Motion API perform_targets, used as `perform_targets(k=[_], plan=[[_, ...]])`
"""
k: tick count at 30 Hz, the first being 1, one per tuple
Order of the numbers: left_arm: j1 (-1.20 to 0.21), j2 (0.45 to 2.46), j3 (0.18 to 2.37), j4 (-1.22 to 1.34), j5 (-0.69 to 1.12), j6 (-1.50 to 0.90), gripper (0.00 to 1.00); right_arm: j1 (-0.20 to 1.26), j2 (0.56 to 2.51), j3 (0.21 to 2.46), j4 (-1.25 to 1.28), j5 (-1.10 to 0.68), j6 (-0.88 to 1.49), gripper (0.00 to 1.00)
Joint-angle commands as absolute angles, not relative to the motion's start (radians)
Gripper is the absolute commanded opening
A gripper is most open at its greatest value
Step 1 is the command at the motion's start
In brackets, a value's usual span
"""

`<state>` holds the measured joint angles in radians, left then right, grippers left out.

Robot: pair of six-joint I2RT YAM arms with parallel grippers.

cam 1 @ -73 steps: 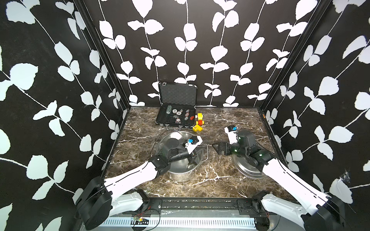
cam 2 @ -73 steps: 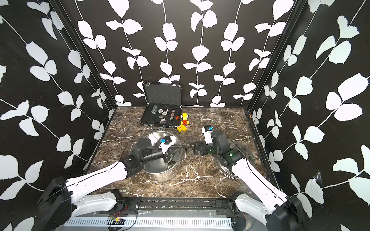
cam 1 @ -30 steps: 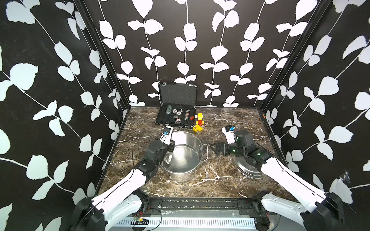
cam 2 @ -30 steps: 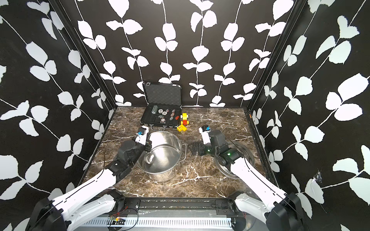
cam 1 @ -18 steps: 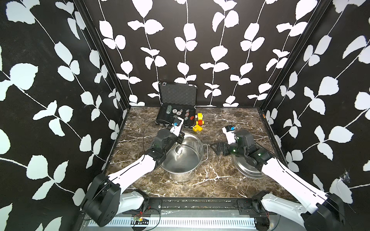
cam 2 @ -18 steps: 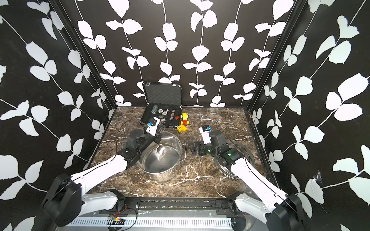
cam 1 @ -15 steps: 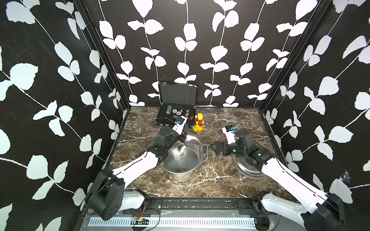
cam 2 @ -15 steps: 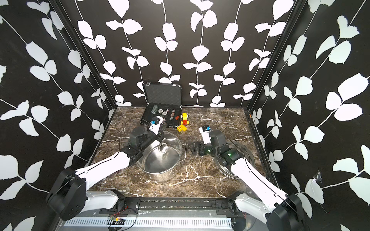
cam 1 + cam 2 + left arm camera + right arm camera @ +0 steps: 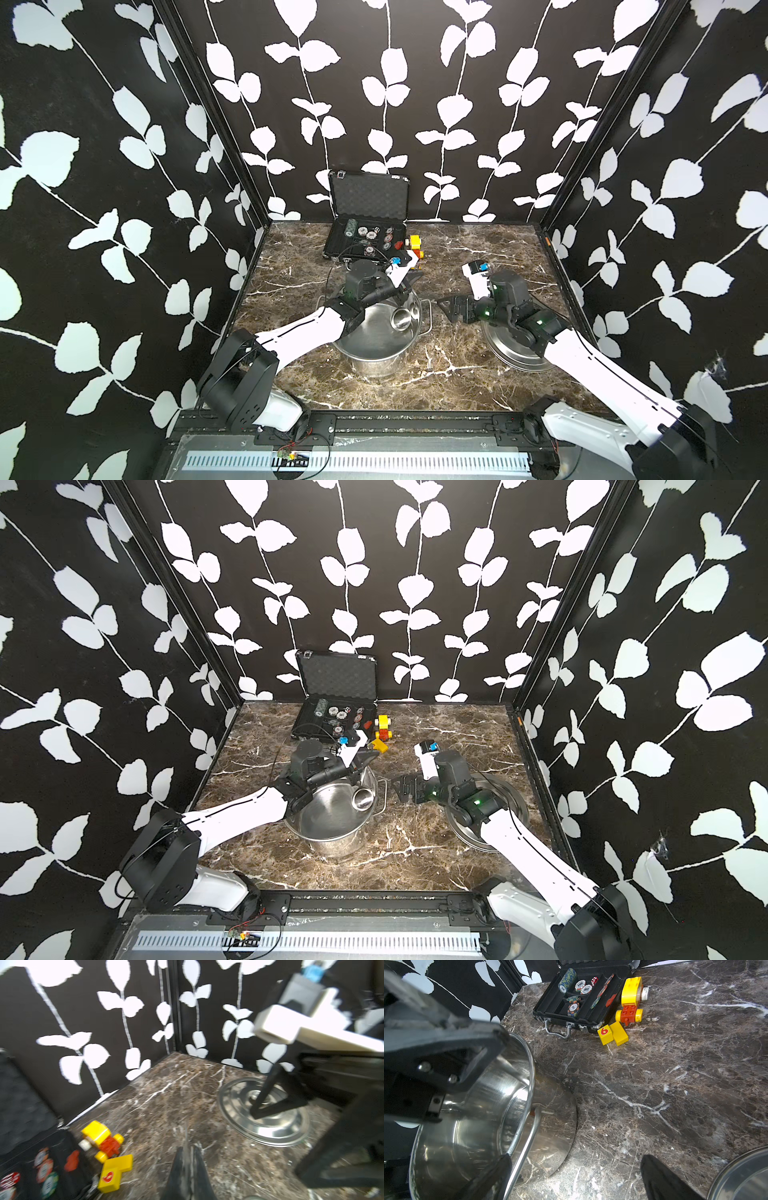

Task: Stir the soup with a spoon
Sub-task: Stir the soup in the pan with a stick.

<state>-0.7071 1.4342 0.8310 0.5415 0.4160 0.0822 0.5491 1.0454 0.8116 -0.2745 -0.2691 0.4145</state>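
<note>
Brown marble counter (image 9: 457,257), shiny steel pot (image 9: 374,353) at centre, round steel lid (image 9: 511,357) nearby, open black chip case (image 9: 368,203) and yellow-red toy blocks (image 9: 414,241) behind.

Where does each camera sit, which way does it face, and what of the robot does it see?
Top views: high at the front, facing down toward the back wall; both arms, the pot and the lid show.
Left wrist: on the left arm above the pot, facing the lid and the right claw; its left claw, shut on the spoon, shows.
Right wrist: on the right arm, facing the pot and the case; its open right claw and the left arm show.
Shared: both wrist views show the yellow number block.
</note>
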Motion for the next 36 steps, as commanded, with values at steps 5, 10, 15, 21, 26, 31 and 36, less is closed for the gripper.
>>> perform_targets(k=[5, 10, 15, 21, 26, 31, 36], plan=[[-0.780, 1.332, 0.809, 0.456, 0.500, 0.110, 0.00, 0.557, 1.038, 0.815, -0.269, -0.263, 0.405, 0.99], [-0.813, 1.242, 0.737, 0.414, 0.538, 0.092, 0.00, 0.557, 1.051, 0.820, -0.256, -0.271, 0.406, 0.99], [-0.817, 1.117, 0.637, 0.361, 0.487, 0.060, 0.00, 0.559, 1.070, 0.830, -0.249, -0.279, 0.407, 0.99], [-0.816, 0.958, 0.552, 0.267, 0.379, 0.071, 0.00, 0.562, 1.081, 0.840, -0.247, -0.285, 0.403, 0.99], [-0.817, 0.815, 0.494, 0.198, 0.266, 0.060, 0.00, 0.567, 1.098, 0.851, -0.243, -0.290, 0.402, 0.99], [-0.815, 0.695, 0.472, 0.072, 0.072, 0.078, 0.00, 0.573, 1.120, 0.863, -0.231, -0.298, 0.400, 0.99], [-0.814, 0.601, 0.457, -0.012, -0.142, 0.082, 0.00, 0.581, 1.133, 0.863, -0.223, -0.300, 0.400, 0.99]])
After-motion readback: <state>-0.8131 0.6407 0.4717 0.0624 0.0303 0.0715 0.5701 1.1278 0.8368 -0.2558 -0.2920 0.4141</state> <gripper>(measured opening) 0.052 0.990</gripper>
